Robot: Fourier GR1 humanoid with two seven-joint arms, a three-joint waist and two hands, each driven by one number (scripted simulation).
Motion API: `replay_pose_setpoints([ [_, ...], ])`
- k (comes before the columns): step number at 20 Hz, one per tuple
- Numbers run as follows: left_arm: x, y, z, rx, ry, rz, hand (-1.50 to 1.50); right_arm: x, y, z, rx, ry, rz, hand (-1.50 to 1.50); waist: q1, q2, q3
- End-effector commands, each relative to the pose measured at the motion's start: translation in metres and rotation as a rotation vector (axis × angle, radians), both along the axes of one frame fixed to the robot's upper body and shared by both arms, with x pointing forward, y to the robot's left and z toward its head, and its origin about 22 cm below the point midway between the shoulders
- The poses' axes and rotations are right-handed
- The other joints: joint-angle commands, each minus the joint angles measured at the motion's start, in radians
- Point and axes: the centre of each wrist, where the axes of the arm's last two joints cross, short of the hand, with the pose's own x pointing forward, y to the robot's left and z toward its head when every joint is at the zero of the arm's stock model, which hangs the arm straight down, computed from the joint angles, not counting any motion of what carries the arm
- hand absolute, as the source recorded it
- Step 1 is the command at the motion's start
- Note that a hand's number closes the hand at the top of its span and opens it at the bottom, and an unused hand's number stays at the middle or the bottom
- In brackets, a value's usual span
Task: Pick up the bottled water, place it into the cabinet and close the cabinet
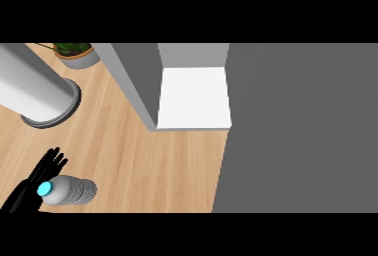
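The bottled water [72, 190] is at the lower left of the wooden counter [162, 165], a ribbed clear bottle whose cyan cap is on the left. My left hand [33, 184] rests against the bottle's left side near the cap, fingers straight and pointing away from me. Farther back, the cabinet [136, 80] stands open and shows its white shelf [194, 97] between grey walls. A wide stretch of counter separates the bottle from the shelf. My right hand does not show.
A large grey panel [303, 125] fills the right side of the view, next to the shelf. A tall white cylinder on a grey base [40, 95] stands at the upper left. A potted plant [77, 54] sits behind it.
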Motion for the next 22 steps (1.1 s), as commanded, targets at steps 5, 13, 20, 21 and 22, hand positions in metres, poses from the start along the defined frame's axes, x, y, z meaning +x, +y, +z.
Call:
replay_pose_setpoints([
  [5,0.006,-0.019,-0.032,-0.069,-0.075,-0.035,-1.5,-0.016,0.001,0.014,-0.016,-0.037,-0.032,-1.5,-0.004,0.001,-0.001],
  [13,0.017,-0.018,-0.032,-0.141,-0.147,0.019,-1.5,-0.017,-0.012,0.007,-0.018,-0.048,-0.041,-1.5,-0.004,0.0,0.0],
  [20,0.033,-0.047,-0.039,-0.205,-0.148,-0.083,1.5,-0.022,-0.016,0.019,-0.017,-0.05,-0.034,-1.5,-0.002,0.0,0.0],
  [21,0.029,-0.039,-0.037,-0.202,-0.16,-0.087,1.5,-0.023,-0.016,0.021,-0.029,-0.04,-0.025,-1.5,-0.002,0.0,-0.001],
  [22,0.027,-0.044,-0.039,-0.172,-0.161,-0.116,1.5,-0.023,-0.011,0.023,-0.005,-0.048,-0.025,-1.5,0.001,0.0,-0.001],
])
